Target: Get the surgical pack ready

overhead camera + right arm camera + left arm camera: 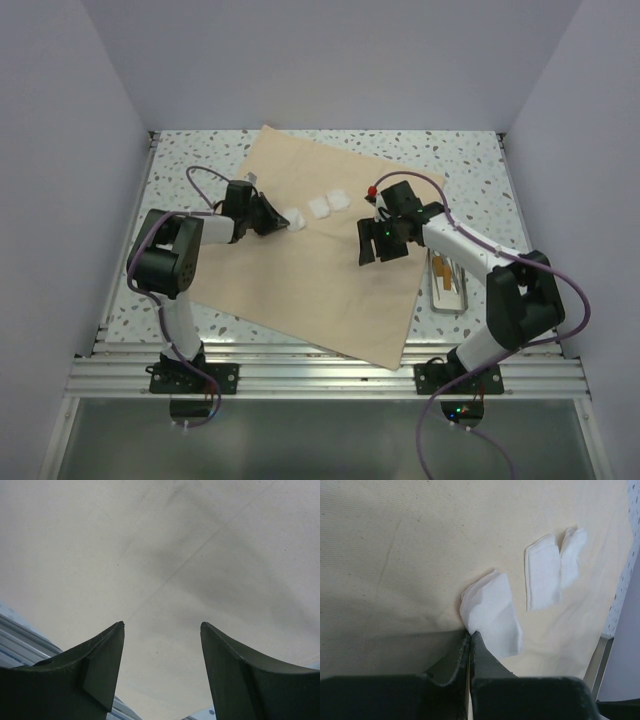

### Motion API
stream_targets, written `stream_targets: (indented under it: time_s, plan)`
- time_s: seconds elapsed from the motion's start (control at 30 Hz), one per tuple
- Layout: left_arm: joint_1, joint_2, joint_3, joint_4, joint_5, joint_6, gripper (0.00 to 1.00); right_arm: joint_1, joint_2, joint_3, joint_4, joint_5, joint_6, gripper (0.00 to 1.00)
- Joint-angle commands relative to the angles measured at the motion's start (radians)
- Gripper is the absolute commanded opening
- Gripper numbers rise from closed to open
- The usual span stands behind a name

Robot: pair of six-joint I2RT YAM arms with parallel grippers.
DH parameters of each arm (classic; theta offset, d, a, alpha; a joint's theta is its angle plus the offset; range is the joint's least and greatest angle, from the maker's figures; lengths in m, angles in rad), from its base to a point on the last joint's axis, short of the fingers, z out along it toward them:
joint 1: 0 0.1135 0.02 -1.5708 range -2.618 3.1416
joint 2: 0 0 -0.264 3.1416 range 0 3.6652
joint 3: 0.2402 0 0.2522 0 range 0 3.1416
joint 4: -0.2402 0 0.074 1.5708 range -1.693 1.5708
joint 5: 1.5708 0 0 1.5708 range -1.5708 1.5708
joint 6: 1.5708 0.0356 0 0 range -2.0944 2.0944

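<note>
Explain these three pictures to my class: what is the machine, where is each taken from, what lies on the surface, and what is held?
Two robot arms stand at a speckled table. One picture looks down from above; the other two come from cameras on the wrists. A tan cloth wrap lies spread out, three white gauze squares on it, a metal tray beside it. The left end effector is shut on the nearest gauze square; the right end effector hangs open above the cloth, holding nothing.
</note>
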State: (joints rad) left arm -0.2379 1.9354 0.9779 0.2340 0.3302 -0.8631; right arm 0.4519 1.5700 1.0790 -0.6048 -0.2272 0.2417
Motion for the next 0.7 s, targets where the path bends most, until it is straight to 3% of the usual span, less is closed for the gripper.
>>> stream_targets:
  time_s: [0.0,0.67]
  plan:
    - [-0.001,-0.029,0.019,-0.030,0.009,-0.010,0.00,0.005,0.010,0.039,0.011,-0.004,-0.016,0.66]
    - [-0.018,-0.119,0.024,-0.042,0.023,0.021,0.00,0.013,0.007,0.048,0.034,-0.012,0.008,0.67]
